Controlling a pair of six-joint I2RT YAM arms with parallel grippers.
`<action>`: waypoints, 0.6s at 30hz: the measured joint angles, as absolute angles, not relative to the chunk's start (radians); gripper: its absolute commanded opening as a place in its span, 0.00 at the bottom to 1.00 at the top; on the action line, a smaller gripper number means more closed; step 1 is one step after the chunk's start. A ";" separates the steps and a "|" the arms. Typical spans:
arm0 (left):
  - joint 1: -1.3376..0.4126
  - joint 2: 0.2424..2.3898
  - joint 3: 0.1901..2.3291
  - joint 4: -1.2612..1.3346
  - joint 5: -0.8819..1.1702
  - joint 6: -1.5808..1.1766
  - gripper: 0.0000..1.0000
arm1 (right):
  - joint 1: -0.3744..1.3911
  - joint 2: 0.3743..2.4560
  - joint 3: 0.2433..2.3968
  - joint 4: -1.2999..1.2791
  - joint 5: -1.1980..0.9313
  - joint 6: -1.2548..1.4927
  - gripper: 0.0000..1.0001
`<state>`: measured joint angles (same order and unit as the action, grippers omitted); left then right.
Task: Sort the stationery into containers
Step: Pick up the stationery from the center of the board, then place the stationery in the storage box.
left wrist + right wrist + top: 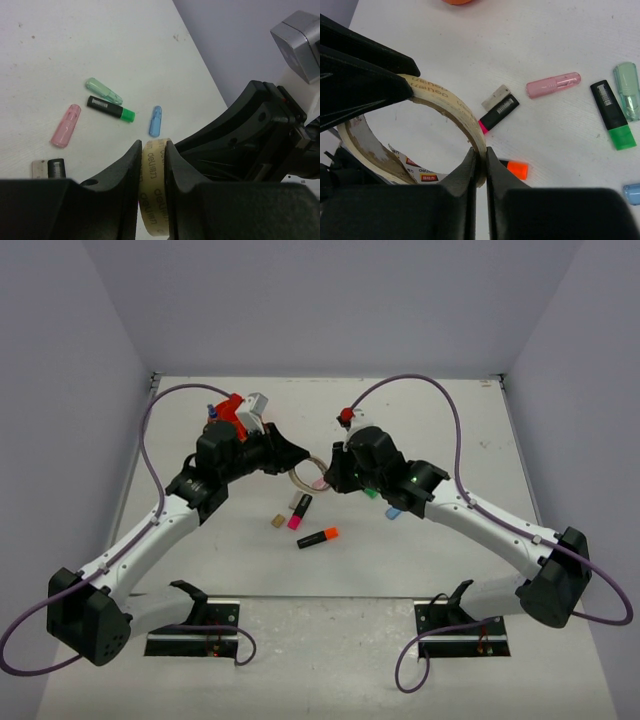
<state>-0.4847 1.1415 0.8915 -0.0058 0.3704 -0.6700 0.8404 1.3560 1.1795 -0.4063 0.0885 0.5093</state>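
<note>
Tape ring (308, 476), tan, is held in the air above mid-table between the two arms. The left gripper (152, 148) is clamped across its width, and the right gripper (479, 156) is starting to open at its wall. A pink-ended highlighter (300, 511) and an orange-ended highlighter (318, 536) lie on the table (440, 420) just in front of it.

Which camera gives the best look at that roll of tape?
The right wrist view: the tape ring shows almost its whole loop and hollow middle. The left wrist view shows only its edge; the top view, a tiny, partly hidden ring.
</note>
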 measured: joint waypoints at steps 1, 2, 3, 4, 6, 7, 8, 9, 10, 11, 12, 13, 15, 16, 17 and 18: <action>-0.485 1.142 0.903 -0.019 0.365 -0.667 0.00 | 0.839 1.356 1.180 -0.402 0.087 0.511 0.57; -0.485 1.144 0.916 -0.034 0.355 -0.663 0.00 | 0.837 1.356 1.180 -0.400 0.087 0.510 0.62; -0.486 1.146 0.933 -0.053 0.340 -0.655 0.00 | 0.836 1.356 1.180 -0.400 0.088 0.510 0.64; -0.486 1.148 0.953 -0.076 0.322 -0.645 0.00 | 0.835 1.356 1.180 -0.403 0.091 0.509 0.68; -0.487 1.159 1.005 -0.137 0.283 -0.627 0.00 | 0.829 1.355 1.180 -0.391 0.099 0.516 0.77; -0.489 1.167 1.035 -0.174 0.256 -0.617 0.00 | 0.825 1.352 1.180 -0.388 0.105 0.518 0.79; -0.492 1.177 1.070 -0.220 0.222 -0.605 0.00 | 0.819 1.348 1.179 -0.387 0.115 0.520 0.79; -0.492 1.202 1.121 -0.277 0.181 -0.594 0.00 | 0.812 1.338 1.175 -0.381 0.125 0.525 0.81; -0.490 1.231 1.171 -0.305 0.131 -0.584 0.00 | 0.804 1.324 1.169 -0.390 0.136 0.524 0.83; -0.484 1.257 1.216 -0.328 0.081 -0.577 0.00 | 0.796 1.306 1.158 -0.401 0.147 0.523 0.85; -0.472 1.281 1.256 -0.346 0.030 -0.571 0.00 | 0.788 1.283 1.144 -0.412 0.157 0.523 0.86; -0.461 1.304 1.291 -0.364 -0.017 -0.566 0.00 | 0.780 1.261 1.131 -0.424 0.167 0.522 0.87; -0.436 1.360 1.371 -0.406 -0.122 -0.563 0.00 | 0.765 1.208 1.107 -0.449 0.187 0.521 0.98; -0.425 1.392 1.410 -0.423 -0.168 -0.563 0.00 | 0.759 1.182 1.097 -0.461 0.197 0.520 0.99; -0.410 1.426 1.451 -0.446 -0.216 -0.564 0.00 | 0.754 1.160 1.091 -0.465 0.204 0.520 0.99; -0.398 1.463 1.498 -0.467 -0.259 -0.565 0.00 | 0.751 1.139 1.086 -0.468 0.214 0.518 0.99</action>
